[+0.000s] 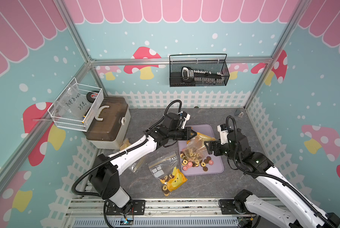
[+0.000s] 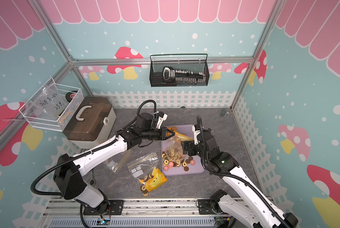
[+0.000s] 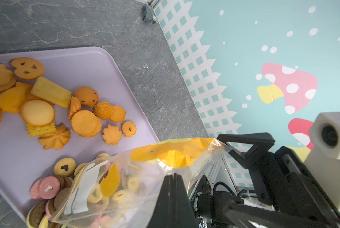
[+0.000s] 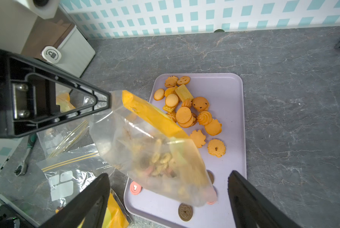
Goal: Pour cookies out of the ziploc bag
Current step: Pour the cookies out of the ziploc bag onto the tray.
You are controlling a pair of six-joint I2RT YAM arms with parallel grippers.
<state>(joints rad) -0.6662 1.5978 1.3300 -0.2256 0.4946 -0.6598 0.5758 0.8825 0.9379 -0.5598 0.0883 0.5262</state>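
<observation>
Surface: grey marbled tabletop (image 1: 204, 187), inside mushroom-print walls (image 1: 313, 88) with a white picket-fence band.
Tray: one lilac tray (image 1: 216, 167), lying between the two arms.
Held bag: one ziploc bag (image 1: 195, 145), hanging tilted over the tray, with a yellow part and ring-shaped biscuits on the tray showing through it.
Cookies: cookies (image 4: 183, 115) in two heaps on the tray. There are about fifteen orange ones at the far end and a brown, pink and yellow heap at the near end, under the bag.
Left gripper: left gripper (image 3: 173, 176), jaws pressed together on the bag's upper edge.
Right gripper: right gripper (image 4: 168, 174), jaws spread wide on either side of the bag's lower end, not gripping it.
Spare bags: two spare zip bags (image 1: 161, 163) flat on the tabletop beside the tray.
Hard to tell: the bag covers part of the near heap, so no count there. The orange ones overlap. One spare bag lies half under the left arm. The biscuits behind the held bag are blurred.
</observation>
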